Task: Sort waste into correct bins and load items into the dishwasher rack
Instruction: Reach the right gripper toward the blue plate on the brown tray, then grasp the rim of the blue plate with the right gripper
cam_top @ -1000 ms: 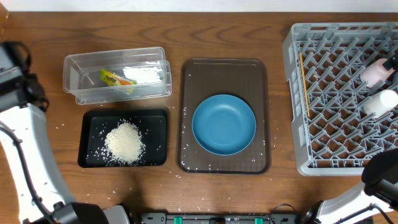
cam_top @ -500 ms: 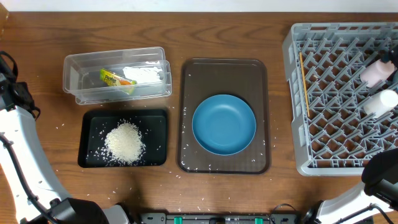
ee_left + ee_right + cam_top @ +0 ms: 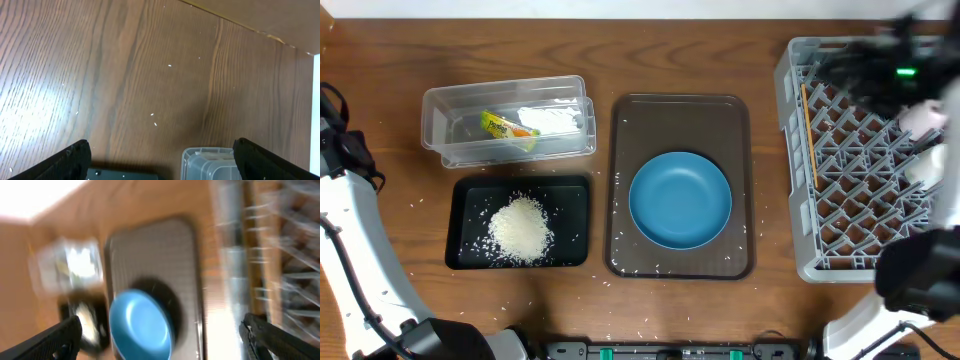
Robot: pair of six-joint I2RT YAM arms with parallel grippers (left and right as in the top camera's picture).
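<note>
One blue bowl [image 3: 680,200], round, smooth, on tray [image 3: 720,125]

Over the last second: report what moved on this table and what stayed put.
The right arm swung in over the far side of the dishwasher rack, blurred by motion; the left arm drew back slightly. Nothing was gripped or released. The blue bowl, rice, wrapper, napkin, pink cup and chopsticks stayed put.
</note>
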